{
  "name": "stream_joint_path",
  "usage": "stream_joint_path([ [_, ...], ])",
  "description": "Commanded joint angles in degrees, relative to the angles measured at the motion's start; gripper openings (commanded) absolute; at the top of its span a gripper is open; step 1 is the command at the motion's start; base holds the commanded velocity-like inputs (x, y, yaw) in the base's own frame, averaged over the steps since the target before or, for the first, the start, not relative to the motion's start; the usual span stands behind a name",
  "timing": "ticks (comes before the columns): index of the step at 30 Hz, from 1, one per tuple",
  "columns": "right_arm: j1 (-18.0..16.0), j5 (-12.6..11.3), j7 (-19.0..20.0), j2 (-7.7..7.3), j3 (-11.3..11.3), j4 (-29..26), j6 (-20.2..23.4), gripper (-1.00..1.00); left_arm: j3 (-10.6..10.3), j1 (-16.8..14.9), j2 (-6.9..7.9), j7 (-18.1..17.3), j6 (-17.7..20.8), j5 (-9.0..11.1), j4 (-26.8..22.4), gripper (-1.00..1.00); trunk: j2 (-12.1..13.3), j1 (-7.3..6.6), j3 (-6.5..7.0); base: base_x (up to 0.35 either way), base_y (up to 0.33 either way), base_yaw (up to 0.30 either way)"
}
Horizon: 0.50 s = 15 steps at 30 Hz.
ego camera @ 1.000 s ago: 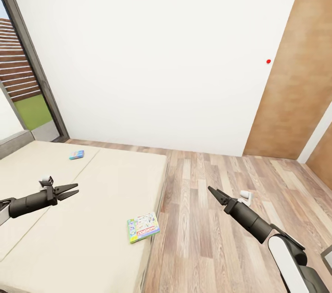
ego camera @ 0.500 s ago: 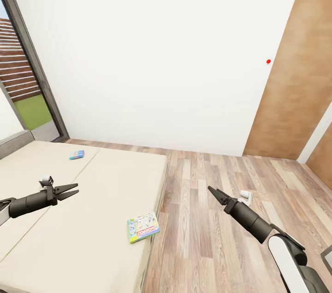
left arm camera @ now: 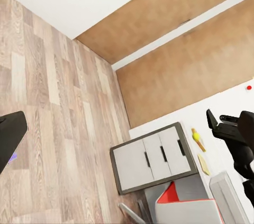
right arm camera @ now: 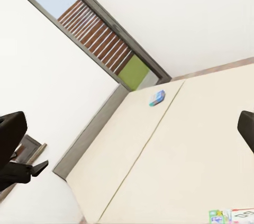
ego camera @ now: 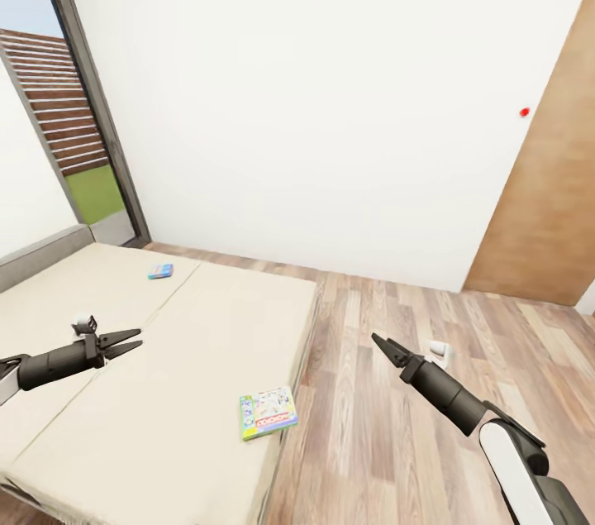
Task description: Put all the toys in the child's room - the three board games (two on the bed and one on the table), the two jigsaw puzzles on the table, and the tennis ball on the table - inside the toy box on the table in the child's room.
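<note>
On the bed (ego camera: 124,360), two board games wait: the white-covered game (ego camera: 268,413) near the edge, the small blue game (ego camera: 160,271) farther back. Both grippers, left (ego camera: 124,341) and right (ego camera: 382,345), hang open-jawed and empty, so packing looks barely begun.

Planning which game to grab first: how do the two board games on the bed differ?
The green-edged game is clearly larger than the blue game. It has a white, busy cover; the blue one looks mostly blue, with a printed cover. It lies at the mattress's near edge beside the floor; the blue one lies farther back, toward the headboard. Both lie flat on the bed.
</note>
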Motion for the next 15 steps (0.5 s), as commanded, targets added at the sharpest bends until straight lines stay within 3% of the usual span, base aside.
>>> stream_joint_path([
  [1,0.0,-0.5,0.0,0.00,-0.1,0.0,0.5,1.00,0.4,-0.1,-0.01,-0.2,0.6,-0.4,0.0,1.00,-0.1,0.04,-0.13,0.016,-0.015,0.278],
  [11,0.0,-0.5,0.0,-0.01,0.0,0.0,0.5,1.00,0.4,-0.1,-0.19,-0.2,0.6,-0.4,0.0,1.00,-0.1,0.04,-0.13,0.004,-0.004,0.281],
  [15,0.0,-0.5,0.0,-0.06,-0.1,0.0,0.5,1.00,0.4,-0.1,-0.29,-0.2,0.6,-0.5,0.0,1.00,-0.1,0.04,-0.13,0.000,0.000,0.165],
])
